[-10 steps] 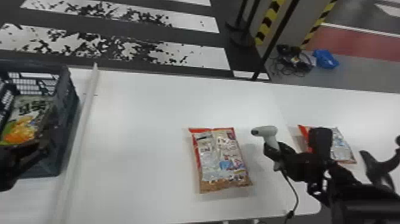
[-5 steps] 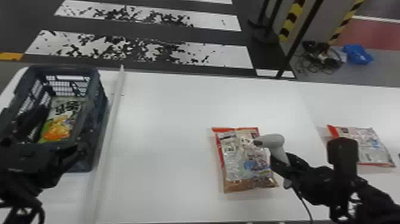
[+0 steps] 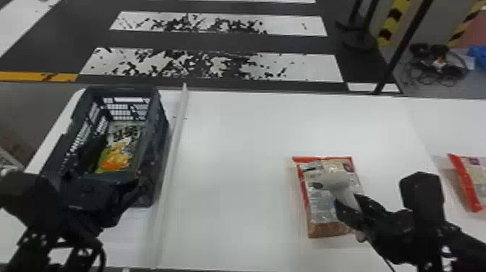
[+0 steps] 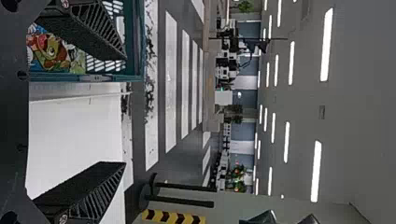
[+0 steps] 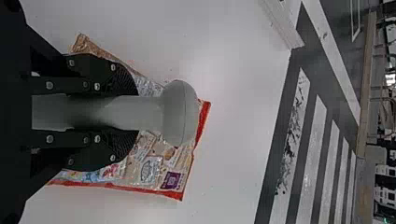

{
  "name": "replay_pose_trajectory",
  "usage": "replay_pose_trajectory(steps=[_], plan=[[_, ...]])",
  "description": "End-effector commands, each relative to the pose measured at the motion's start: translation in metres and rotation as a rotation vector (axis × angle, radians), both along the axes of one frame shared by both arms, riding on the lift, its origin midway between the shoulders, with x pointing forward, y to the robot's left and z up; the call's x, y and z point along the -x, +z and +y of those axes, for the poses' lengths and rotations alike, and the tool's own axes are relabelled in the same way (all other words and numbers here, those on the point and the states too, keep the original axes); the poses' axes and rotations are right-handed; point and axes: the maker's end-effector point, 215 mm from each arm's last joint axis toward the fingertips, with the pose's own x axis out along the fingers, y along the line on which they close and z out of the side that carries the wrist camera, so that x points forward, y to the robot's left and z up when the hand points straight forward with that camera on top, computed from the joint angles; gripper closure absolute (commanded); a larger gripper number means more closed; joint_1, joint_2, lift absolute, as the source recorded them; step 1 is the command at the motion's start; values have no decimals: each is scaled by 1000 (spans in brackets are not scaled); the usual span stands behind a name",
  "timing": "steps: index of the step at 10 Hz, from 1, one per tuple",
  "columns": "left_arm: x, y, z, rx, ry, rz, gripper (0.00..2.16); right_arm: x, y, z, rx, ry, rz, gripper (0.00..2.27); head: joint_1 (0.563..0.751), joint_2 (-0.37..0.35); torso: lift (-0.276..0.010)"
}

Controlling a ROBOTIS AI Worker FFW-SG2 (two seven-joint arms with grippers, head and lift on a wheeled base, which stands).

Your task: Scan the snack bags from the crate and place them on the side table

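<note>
One red-edged plastic snack bag with a brown lower end (image 3: 318, 217) lies flat on the smooth white worktop (image 3: 235, 162), its front crowded with small labels and coloured pictures; a purple square label with pale marks (image 5: 172, 180) sits near one red border. Over this bag, the right claw (image 3: 347, 208) is clenched on the handle of a pale grey handheld scanner with a rounded head (image 3: 334, 181), one black finger on each side of the grip. A thin dark cable (image 3: 385, 258) runs below that claw. Another red-edged bag (image 3: 477, 177) lies on the white surface at the head view's right edge, a small dark label near its top. At the left stands a dark blue-grey slatted plastic crate (image 3: 153, 123), and in it rests a green, white and orange bag (image 3: 117, 157) with bold black lettering and a cartoon figure. The left claw (image 3: 121, 159) is released and empty, its fingers wide apart at the crate's near end. Beside the crate runs a long white strip (image 3: 170, 181).
</note>
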Motion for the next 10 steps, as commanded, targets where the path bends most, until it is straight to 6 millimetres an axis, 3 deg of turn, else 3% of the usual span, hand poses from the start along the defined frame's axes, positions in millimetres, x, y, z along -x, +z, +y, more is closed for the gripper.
replay_pose_trajectory(steps=[1, 5, 10], plan=[[0, -1, 1, 4, 4, -1, 66, -3, -8, 12, 17, 19, 21, 2111, 695, 26, -94], [0, 0, 1, 4, 5, -4, 66, -10, -25, 16, 45, 26, 51, 2111, 695, 58, -94], [0, 0, 1, 4, 4, -4, 70, -15, -10, 18, 42, 26, 16, 2111, 695, 60, -94]])
